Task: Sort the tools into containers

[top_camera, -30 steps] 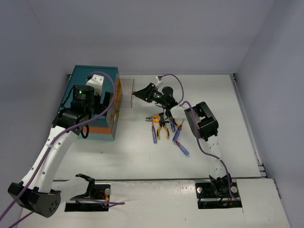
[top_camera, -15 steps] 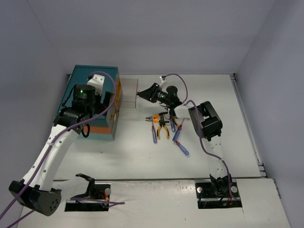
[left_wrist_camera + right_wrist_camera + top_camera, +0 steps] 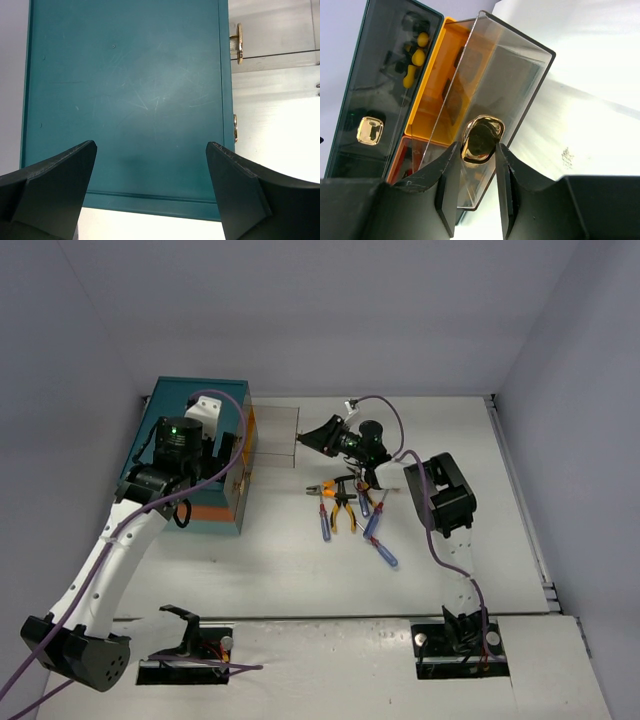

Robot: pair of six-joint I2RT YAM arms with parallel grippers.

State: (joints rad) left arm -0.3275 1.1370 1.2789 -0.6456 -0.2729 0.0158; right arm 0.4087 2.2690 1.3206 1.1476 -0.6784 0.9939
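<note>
A matte white desk (image 3: 300,570) is sitting between plain pale grey walls (image 3: 320,310). The boxy teal chest (image 3: 172,400) is standing at the desk's left, its painted top showing fine scratches. The left gripper (image 3: 150,150) is hovering over that top with its fingers spread wide apart, holding nothing. The right gripper (image 3: 476,146) is clamping the shiny, rounded brass knob (image 3: 481,137) of a clear plastic drawer (image 3: 505,85), which is now standing farther out of the chest than a second ago. The tools (image 3: 350,508), blue-handled screwdrivers and orange-handled pliers, are lying clustered on the desk, right of the drawer.
</note>
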